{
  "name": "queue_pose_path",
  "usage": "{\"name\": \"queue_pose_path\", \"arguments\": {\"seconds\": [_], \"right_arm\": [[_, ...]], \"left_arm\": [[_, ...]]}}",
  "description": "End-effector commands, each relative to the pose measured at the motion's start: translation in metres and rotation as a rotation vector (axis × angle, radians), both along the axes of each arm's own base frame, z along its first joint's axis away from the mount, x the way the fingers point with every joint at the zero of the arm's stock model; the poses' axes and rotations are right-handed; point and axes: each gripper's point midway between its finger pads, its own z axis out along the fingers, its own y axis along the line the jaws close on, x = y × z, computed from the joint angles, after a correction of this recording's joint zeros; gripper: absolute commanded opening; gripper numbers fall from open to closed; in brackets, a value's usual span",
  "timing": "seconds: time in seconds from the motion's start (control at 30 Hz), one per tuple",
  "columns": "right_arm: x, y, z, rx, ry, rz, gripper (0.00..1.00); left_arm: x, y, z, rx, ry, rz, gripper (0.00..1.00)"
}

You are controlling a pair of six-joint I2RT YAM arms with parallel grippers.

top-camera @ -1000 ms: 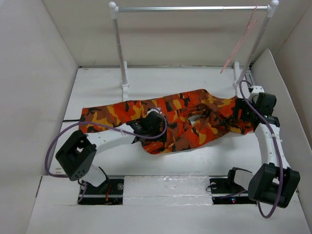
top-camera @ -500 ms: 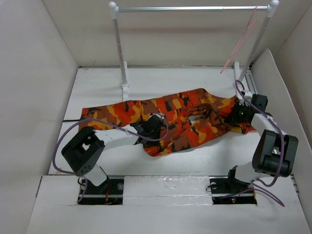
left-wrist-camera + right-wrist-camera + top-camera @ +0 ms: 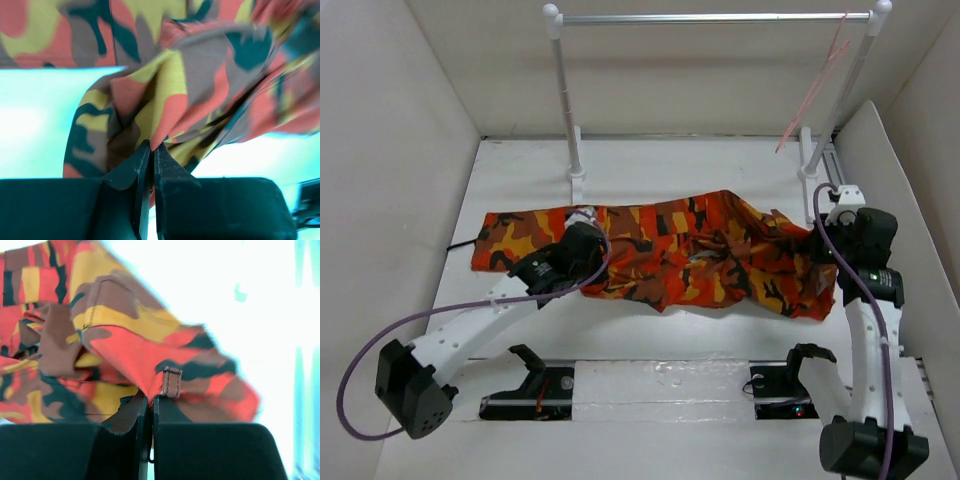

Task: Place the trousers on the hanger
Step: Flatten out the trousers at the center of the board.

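Top external view: the long cloth trousers (image 3: 690, 250) in orange, red, yellow, brown and black camouflage print lie spread crosswise on the white table (image 3: 700, 170), reaching from its left side almost to the right wall, with rumpled folds through the middle and right part. The left gripper (image 3: 582, 224) sits on the near edge of the garment towards its left end. The right gripper (image 3: 828, 252) meets the garment's right end. From this height neither pair of jaws can be made out. Behind the trousers stands a silver rail (image 3: 710, 17) carried on two white posts. The thin pale-pink wire hanger (image 3: 812, 88) hangs by its hook from the right end of that rail, tilted down and to the left, well apart from the cloth and from both arms. Left wrist view: the black fingers of the left gripper (image 3: 151, 150) are clenched, with only a hairline between them, and pinch a raised fold of the trousers (image 3: 190, 75). The cloth rises from the fingertips in creases, with pale table surface on either side; the picture is somewhat blurred. Right wrist view: the right gripper (image 3: 150, 402) is likewise clenched on an edge of the trousers (image 3: 125, 340), its tips nearly touching. A small stitched brown loop (image 3: 171, 382) on the cloth lies just beside the right fingertip, and the fabric bunches to the left above the bright table.
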Motion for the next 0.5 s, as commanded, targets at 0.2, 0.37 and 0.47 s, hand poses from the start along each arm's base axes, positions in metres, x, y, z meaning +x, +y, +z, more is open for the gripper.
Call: {"name": "queue_pose_path", "arguments": {"seconds": [0.2, 0.37, 0.47], "right_arm": [[0.080, -0.092, 0.054, -0.140, -0.050, -0.223, 0.00], [0.159, -0.181, 0.061, -0.173, 0.017, -0.390, 0.41], [0.180, -0.185, 0.057, -0.131, 0.097, -0.330, 0.72]], "left_arm": [[-0.028, 0.029, 0.046, -0.041, -0.005, 0.032, 0.00], [-0.044, 0.036, 0.042, -0.061, 0.032, 0.036, 0.00], [-0.054, 0.040, 0.039, -0.065, 0.061, 0.043, 0.00]]}}
